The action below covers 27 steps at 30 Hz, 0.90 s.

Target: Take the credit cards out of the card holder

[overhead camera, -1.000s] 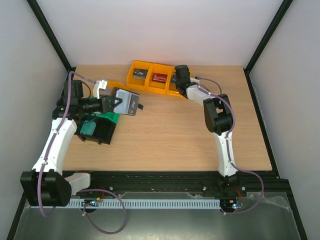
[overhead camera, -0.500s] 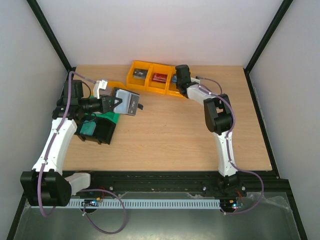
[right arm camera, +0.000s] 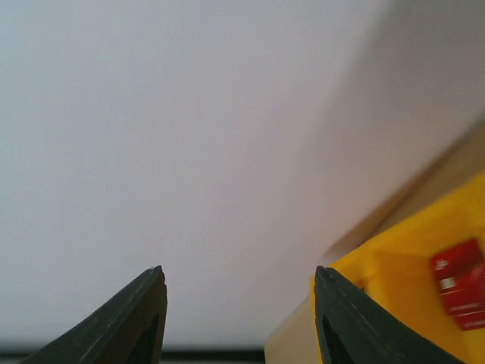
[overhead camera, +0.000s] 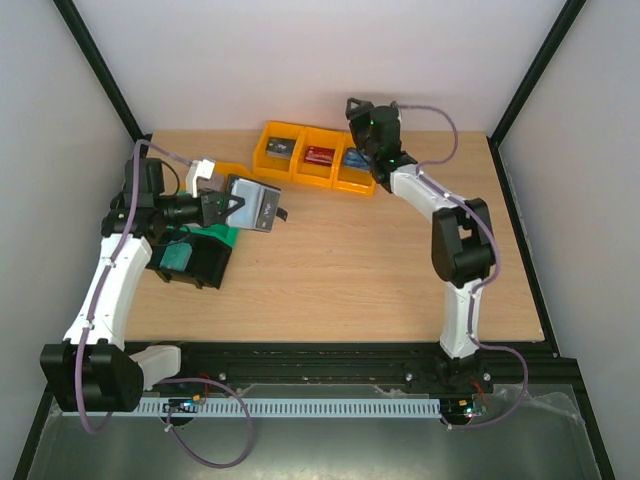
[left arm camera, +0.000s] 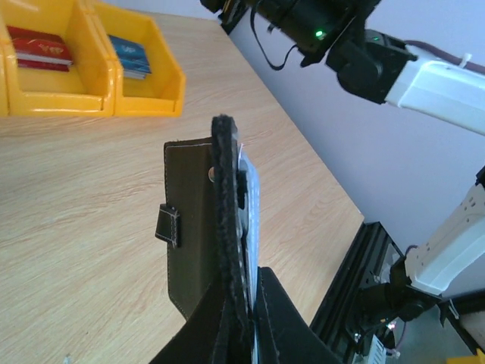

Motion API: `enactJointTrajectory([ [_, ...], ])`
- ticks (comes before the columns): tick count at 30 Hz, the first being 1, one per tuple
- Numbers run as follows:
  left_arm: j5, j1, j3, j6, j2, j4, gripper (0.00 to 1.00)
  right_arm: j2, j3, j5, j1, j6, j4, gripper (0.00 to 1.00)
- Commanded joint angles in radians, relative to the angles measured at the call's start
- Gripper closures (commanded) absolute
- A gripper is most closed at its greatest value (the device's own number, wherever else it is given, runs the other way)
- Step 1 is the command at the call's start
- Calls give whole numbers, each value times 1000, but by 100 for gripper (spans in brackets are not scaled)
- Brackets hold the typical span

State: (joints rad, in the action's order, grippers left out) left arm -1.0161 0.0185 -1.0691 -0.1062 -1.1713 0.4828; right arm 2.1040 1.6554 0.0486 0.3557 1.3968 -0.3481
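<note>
My left gripper (overhead camera: 224, 208) holds the black card holder (overhead camera: 254, 205) up over the left of the table, shut on its left edge. In the left wrist view the card holder (left arm camera: 193, 220) stands on edge between my fingers, with a pale blue pocket edge (left arm camera: 251, 189) showing. A red card (overhead camera: 320, 155) and a blue card (overhead camera: 355, 158) lie in the yellow bins (overhead camera: 300, 172). My right gripper (overhead camera: 353, 106) hangs open above the bins, facing the back wall. It holds nothing (right arm camera: 236, 277).
A black bin (overhead camera: 205, 262) and a green bin (overhead camera: 228, 236) sit under the left arm, with a teal thing (overhead camera: 178, 258) inside. A dark item (overhead camera: 279, 148) lies in the leftmost yellow compartment. Black frame posts run along both walls.
My right gripper has risen out of the right yellow compartment, opened, and swung up toward the back wall. The left arm and the card holder have stayed put.
</note>
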Motion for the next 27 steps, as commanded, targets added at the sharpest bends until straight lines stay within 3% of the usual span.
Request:
enactJointTrajectory([
  [1,-117,12,-71,85,1,67,98,-205,-62,351,61,-524,-108,42],
  [2,-131,12,-84,109,-1,91,98,-253,-93,413,79,-628,-89,28],
  [3,-139,12,-110,155,-6,124,98,-301,-129,453,94,-721,-58,5],
  [4,-142,12,-145,204,-11,173,98,-349,-165,464,110,-828,-24,1],
  [7,-151,12,-288,362,-27,330,98,-484,-273,513,152,-1024,49,1],
  [11,-197,13,-419,474,-40,461,98,-605,-394,782,184,-1108,19,1],
  [17,-236,12,-468,340,-34,405,98,-687,-485,999,199,-991,-187,1],
  [27,-323,12,-523,311,-31,393,98,-626,-475,1035,278,-947,-276,1],
])
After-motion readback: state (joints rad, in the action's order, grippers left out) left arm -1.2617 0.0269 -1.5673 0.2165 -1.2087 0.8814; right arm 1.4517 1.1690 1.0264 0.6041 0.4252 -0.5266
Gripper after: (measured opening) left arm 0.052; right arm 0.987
